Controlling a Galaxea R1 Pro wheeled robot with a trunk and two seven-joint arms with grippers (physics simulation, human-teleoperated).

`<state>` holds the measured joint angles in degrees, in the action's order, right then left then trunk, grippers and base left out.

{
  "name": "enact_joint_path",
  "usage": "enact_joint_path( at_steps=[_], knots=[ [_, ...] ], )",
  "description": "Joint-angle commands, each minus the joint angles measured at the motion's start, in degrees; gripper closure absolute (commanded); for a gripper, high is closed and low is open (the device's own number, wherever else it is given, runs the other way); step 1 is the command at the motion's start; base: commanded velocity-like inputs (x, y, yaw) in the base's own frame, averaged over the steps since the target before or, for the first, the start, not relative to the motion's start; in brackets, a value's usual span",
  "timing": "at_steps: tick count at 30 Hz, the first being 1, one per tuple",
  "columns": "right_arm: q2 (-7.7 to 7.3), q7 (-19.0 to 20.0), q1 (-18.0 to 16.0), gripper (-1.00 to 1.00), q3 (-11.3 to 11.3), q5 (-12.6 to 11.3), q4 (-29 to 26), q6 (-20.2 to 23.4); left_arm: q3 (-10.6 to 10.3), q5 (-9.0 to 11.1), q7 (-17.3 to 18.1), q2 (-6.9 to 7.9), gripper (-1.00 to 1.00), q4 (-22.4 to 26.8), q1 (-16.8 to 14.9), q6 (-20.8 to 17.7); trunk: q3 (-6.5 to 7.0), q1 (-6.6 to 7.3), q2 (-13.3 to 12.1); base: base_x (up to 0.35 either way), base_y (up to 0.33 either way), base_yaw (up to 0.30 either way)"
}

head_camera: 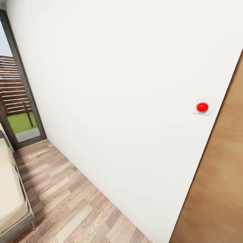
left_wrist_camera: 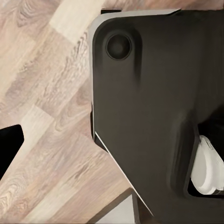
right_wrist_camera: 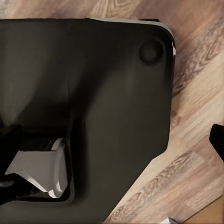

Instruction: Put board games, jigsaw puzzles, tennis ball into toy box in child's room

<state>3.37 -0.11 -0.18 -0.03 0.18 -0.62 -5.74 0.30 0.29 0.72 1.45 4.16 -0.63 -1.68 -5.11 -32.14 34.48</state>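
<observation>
While I roll along, my head view faces a white wall (head_camera: 111, 84) with a red button (head_camera: 202, 107), wooden door (head_camera: 219, 182) at right, window (head_camera: 17, 98) far left; bed (head_camera: 10, 189) corner low left on plank floor (head_camera: 67, 199); both wrist views look down on my dark base (left_wrist_camera: 154, 107) (wheel peeking out); claw tips barely visible, left (left_wrist_camera: 9, 147) and right (right_wrist_camera: 218, 140), state I cannot tell; toys unseen.
</observation>
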Motion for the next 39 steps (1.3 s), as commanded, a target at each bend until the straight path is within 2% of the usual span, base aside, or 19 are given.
enact_joint_path(
  at_steps=[1, 7, 10, 11, 13, 14, 19, 26, 30, 31, 32, 39],
  knots=[
    [0.14, 0.0, -0.1, -1.0, 0.0, 0.0, -0.2, 0.0, 0.0, 0.1, 0.2, 0.21, -1.0, 0.3, -0.3, -0.3, 0.08, 0.21, -0.3, 0.0, 0.0, 0.291],
    [0.65, 0.2, -1.8, -1.0, 0.1, 0.1, -3.0, 2.5, 0.3, 0.2, 2.1, 1.72, -1.0, 1.7, -3.3, -3.6, 1.16, 1.53, -2.7, 0.0, 0.0, 0.291],
    [0.75, 0.2, -3.4, -1.0, 0.1, 0.0, -5.5, 5.7, 0.8, 0.2, 3.9, 2.6, -1.0, 2.0, -5.6, -6.8, 1.7, 2.18, -3.9, 0.0, 0.0, 0.291],
    [0.78, 0.2, -4.4, -1.0, 0.1, 0.0, -7.5, 8.4, 1.4, 0.2, 5.5, 3.21, -1.0, 2.1, -7.3, -9.0, 1.88, 2.4, -4.3, 0.0, 0.0, 0.291],
    [0.81, 0.2, -4.9, -1.0, 0.1, -0.1, -8.6, 9.8, 1.7, 0.2, 6.4, 3.54, -1.0, 2.2, -8.2, -10.0, 2.24, 2.84, -5.1, 0.0, 0.0, 0.291],
    [0.84, 0.3, -5.7, -1.0, 0.1, -0.2, -11.0, 12.6, 2.5, 0.2, 8.5, 4.29, -1.0, 2.2, -9.9, -11.7, 2.42, 3.06, -5.5, 0.0, 0.0, 0.291],
    [0.9, 0.4, -7.3, -1.0, 0.1, -0.3, -18.1, 18.4, 4.4, 0.2, 14.7, 6.66, -1.0, 2.3, -13.8, -14.8, 3.31, 4.16, -7.5, 0.0, 0.0, 0.291],
    [0.97, 0.6, -8.3, -1.0, 0.1, -0.4, -29.3, 24.9, 5.6, 0.2, 24.5, 10.67, -1.0, 2.3, -18.7, -18.9, 4.57, 5.7, -10.4, 0.0, 0.0, 0.291],
    [1.14, 0.8, -8.5, -1.0, 0.0, -0.5, -35.0, 27.9, 5.7, 0.2, 31.2, 13.01, -1.0, 2.5, -20.5, -20.3, 5.11, 6.36, -11.6, 0.0, 0.0, 0.291],
    [1.32, 0.8, -8.5, -1.0, 0.1, -0.5, -37.5, 28.9, 5.8, 0.2, 34.9, 14.23, -1.0, 2.8, -21.1, -20.7, 5.11, 6.36, -11.6, 0.0, 0.0, 0.292],
    [1.32, 0.8, -8.5, -1.0, 0.1, -0.5, -37.5, 28.9, 5.8, 0.2, 34.9, 14.23, -1.0, 2.8, -21.1, -20.7, 5.11, 6.36, -11.6, 0.0, 0.0, 0.292],
    [2.23, 0.9, -8.8, -1.0, 0.1, -0.5, -43.7, 31.3, 5.7, 0.0, 47.8, 18.3, -1.0, 6.0, -22.2, -22.8, 5.11, 6.36, -11.6, 0.0, 0.0, 0.291]
  ],
)
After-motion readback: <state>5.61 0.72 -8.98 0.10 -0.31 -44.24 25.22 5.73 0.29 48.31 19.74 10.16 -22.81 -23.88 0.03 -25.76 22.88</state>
